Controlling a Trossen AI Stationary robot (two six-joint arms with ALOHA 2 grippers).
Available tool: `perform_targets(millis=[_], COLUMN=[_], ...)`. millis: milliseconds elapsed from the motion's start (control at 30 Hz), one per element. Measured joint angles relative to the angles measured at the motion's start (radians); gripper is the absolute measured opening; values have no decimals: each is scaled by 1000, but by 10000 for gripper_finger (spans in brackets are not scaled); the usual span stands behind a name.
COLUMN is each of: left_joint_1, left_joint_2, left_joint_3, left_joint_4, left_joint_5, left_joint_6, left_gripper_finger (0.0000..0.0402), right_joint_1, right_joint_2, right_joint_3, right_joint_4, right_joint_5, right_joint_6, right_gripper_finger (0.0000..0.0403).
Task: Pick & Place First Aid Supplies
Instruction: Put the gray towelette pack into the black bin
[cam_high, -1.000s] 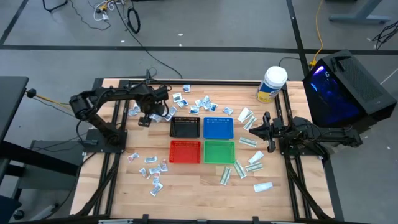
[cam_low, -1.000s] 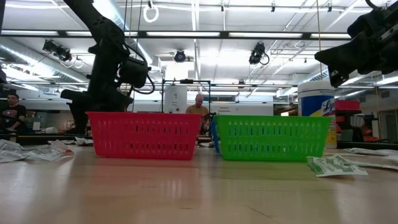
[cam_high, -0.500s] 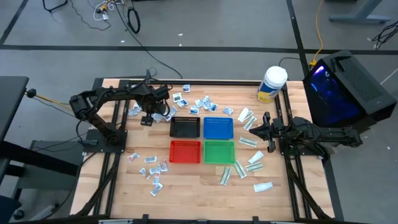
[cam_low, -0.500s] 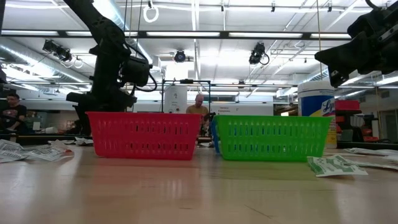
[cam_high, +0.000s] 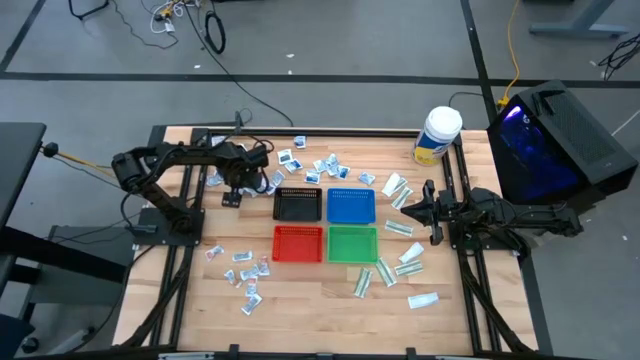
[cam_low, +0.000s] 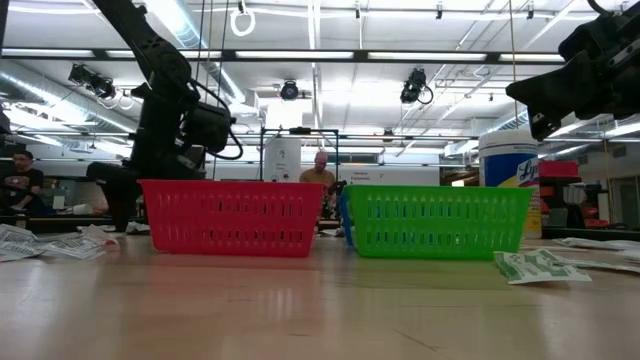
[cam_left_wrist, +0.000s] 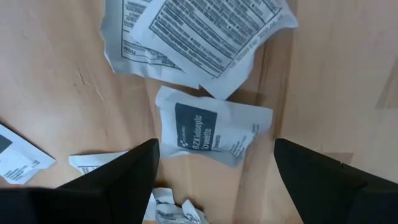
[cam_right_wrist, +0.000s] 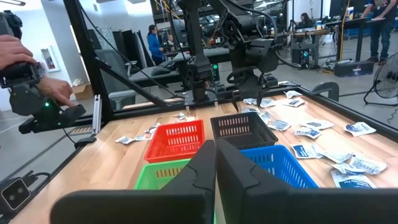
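The first aid supplies lie scattered on the wooden table: squarish white packets with blue print at the far side (cam_high: 322, 166) and near left (cam_high: 246, 272), and narrow white-and-green ones at the right (cam_high: 398, 262). My left gripper (cam_high: 232, 192) points down at the far left, open. Its fingers stand on either side of a white-and-blue packet (cam_left_wrist: 211, 127) that lies flat on the wood, without touching it. My right gripper (cam_right_wrist: 216, 167) waits level at the table's right side (cam_high: 404, 207), shut on nothing.
Four mesh trays stand mid-table: black (cam_high: 297, 204), blue (cam_high: 351, 205), red (cam_high: 298, 243) and green (cam_high: 352, 243). A white jar with a yellow label (cam_high: 437, 135) stands at the far right. More printed packets (cam_left_wrist: 205, 37) lie close beyond the left gripper. People show in the room beyond.
My left gripper has sunk toward the packets at the far left of the table, drifting a little toward the left edge. It stays open and pointing down. The right arm has kept still.
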Motion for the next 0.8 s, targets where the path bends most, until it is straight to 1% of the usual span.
perform_targets(millis=[67,233,400,467,567,800], left_joint_1=[2,17,18,18,18,18], left_joint_2=[0,0,-3,-3,-2,-1], left_joint_3=[0,-14,-21,-22,-22,-25], left_joint_4=[6,46,53,53,45,34], left_joint_5=[1,45,45,45,50,55], left_joint_6=[2,11,15,31,37,40], left_gripper_finger=[326,326,324,316,289,195], right_joint_1=[0,0,0,0,0,0], right_joint_2=[0,0,0,0,0,0], right_joint_3=[0,0,0,0,0,0], right_joint_4=[0,0,0,0,0,0], right_joint_5=[0,0,0,0,0,0], right_joint_6=[0,0,0,0,0,0], right_gripper_finger=[18,18,18,18,18,18])
